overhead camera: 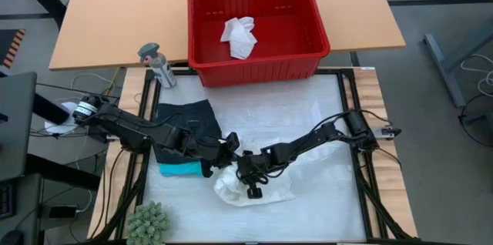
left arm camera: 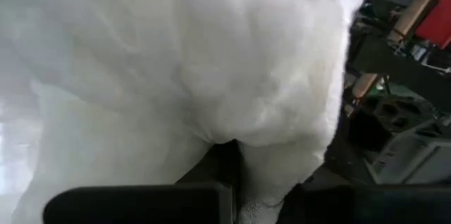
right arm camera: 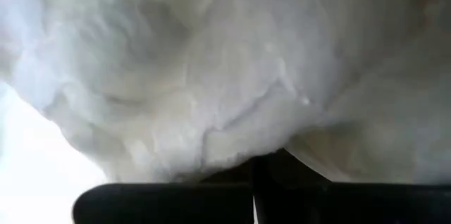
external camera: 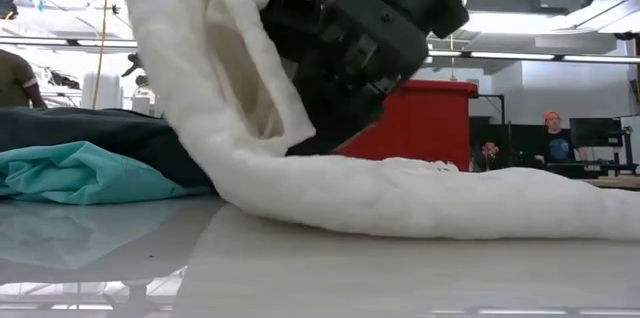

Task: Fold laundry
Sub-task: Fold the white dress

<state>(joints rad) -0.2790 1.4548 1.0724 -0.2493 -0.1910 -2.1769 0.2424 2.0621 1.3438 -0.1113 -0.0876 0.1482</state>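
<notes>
A white fleecy garment [overhead camera: 258, 186] lies near the middle of the table's near half, with one end raised [external camera: 190, 48] and the rest on the table [external camera: 470, 208]. My left gripper [overhead camera: 230, 151] is well above my right gripper [overhead camera: 249, 170] at its raised far-left part, both shut on it. A black garment [overhead camera: 185, 122] lies on a teal one [overhead camera: 179, 170] at the left. Another white cloth [overhead camera: 239, 35] rests in the red basket [overhead camera: 258, 64]. My left gripper pinches a bunched part of the white garment [left arm camera: 262, 203] between its two fingers, slanting down from the table's left. The cloth bulges out beyond the fingers; how many layers, I cannot tell. This end is lifted and the rest trails onto the table. My right gripper pinches at most a thin bit of the white garment [right arm camera: 243, 155] between its two fingers, slanting down from the table's right. The cloth fills the view beyond the fingers. The held part is low, and the rest of the garment [external camera: 470, 208] lies slack on the table.
The red basket stands at the far edge. A grey bottle-like object [overhead camera: 157, 63] stands at the far left, and a small green fuzzy plant [overhead camera: 146, 223] at the near left corner. Bare white table surface [overhead camera: 308, 114] lies to the right and far side. People show in the room behind.
</notes>
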